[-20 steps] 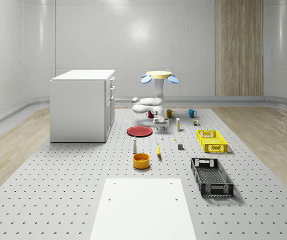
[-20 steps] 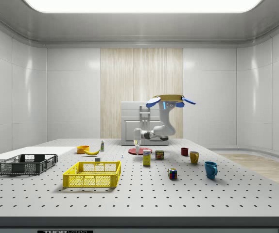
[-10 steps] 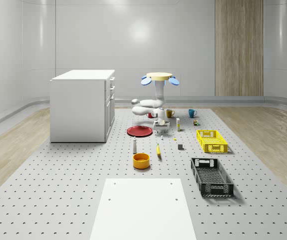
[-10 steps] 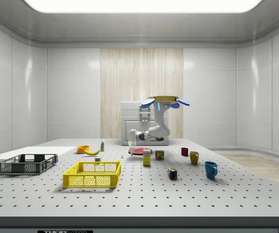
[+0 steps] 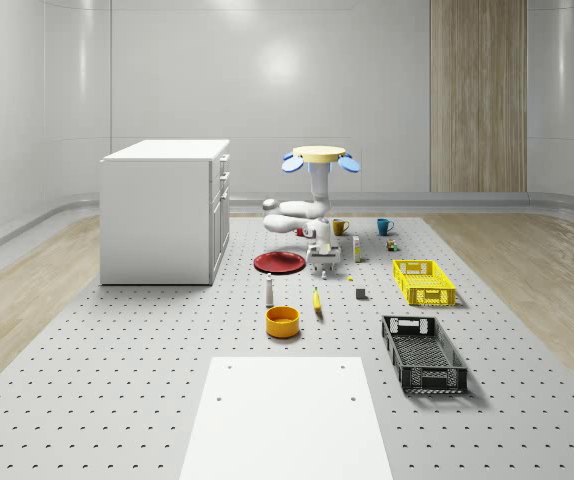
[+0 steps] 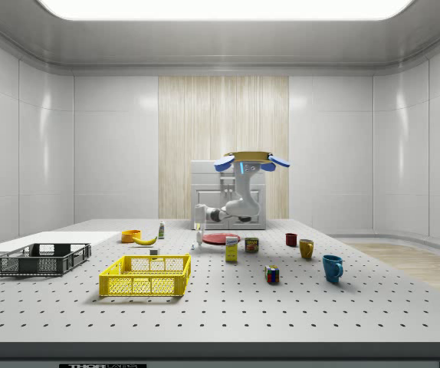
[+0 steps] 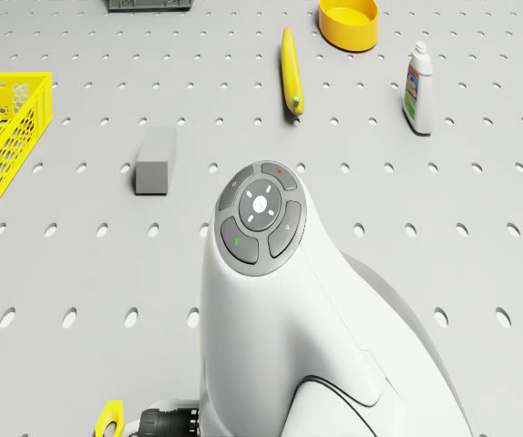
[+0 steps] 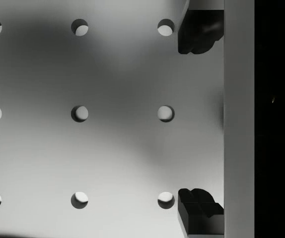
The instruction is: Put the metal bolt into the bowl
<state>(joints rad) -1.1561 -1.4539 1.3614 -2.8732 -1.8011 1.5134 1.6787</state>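
The drone (image 5: 319, 156) is seen hovering beside the red plate (image 5: 279, 262), its gripper (image 8: 198, 119) spread wide, empty, over the perforated table (image 5: 117, 380).

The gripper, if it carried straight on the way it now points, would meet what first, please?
Most likely the bare perforated table: the wrist view looks straight down onto it between the open fingers, with nothing in between. How far off it is stays unclear.
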